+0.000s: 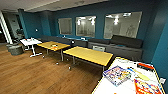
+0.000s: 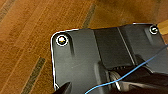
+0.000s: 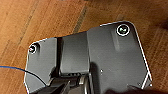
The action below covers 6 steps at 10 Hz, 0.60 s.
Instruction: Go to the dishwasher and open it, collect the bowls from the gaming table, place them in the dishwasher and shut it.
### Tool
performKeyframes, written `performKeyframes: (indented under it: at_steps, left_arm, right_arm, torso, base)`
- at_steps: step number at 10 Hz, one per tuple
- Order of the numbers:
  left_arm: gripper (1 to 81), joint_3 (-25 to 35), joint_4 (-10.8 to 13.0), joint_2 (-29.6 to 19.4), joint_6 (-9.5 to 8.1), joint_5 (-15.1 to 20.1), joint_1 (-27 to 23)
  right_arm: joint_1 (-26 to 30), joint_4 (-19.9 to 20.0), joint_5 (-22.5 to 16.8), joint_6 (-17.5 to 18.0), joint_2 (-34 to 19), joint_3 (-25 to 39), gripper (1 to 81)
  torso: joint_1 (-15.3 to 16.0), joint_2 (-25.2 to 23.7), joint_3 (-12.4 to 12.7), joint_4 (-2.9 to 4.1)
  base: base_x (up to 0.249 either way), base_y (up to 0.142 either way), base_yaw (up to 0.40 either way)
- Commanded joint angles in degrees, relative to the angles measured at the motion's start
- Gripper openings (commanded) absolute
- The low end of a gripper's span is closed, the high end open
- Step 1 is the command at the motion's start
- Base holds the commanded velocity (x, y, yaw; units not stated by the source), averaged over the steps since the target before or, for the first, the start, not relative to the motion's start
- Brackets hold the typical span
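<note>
Dishwasher wasn't where you looked: two yellow tables [image 1: 88, 55] stood before the grey sofa [image 1: 117, 45]; finger state of both grippers couldn't be told.

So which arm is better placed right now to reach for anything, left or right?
Neither, as far as these views show. Both wrist cameras look down at the robot's dark grey base and the wooden floor around it, and the yellow tables and the white table with board-game boxes lie ahead in the lounge, with no dishwasher nearby.

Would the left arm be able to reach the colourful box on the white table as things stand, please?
Probably not: the colourful box lies on the white table ahead to the right, while the left wrist view shows wooden floor below it.
</note>
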Motion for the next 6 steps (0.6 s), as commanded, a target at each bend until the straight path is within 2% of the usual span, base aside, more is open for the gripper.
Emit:
performKeyframes:
  at_steps: [1, 6]
  left_arm:
    - [81.1, -0.1, -0.3, 0.4, 0.00, 2.9, -2.5]
    - [81.1, -0.1, 0.3, 0.4, 0.08, 3.0, -2.5]
  right_arm:
    - [2.2, 0.1, -2.7, -0.2, -0.2, 0.0, 81.1]
    - [2.1, 0.1, -2.7, -0.2, -0.2, 0.0, 81.1]
  torso:
    - [0.0, 0.0, 0.0, 0.00]
    - [0.0, 0.0, 0.0, 0.00]
  base:
    - [0.000, 0.000, 0.000]
    - [0.000, 0.000, 0.000]
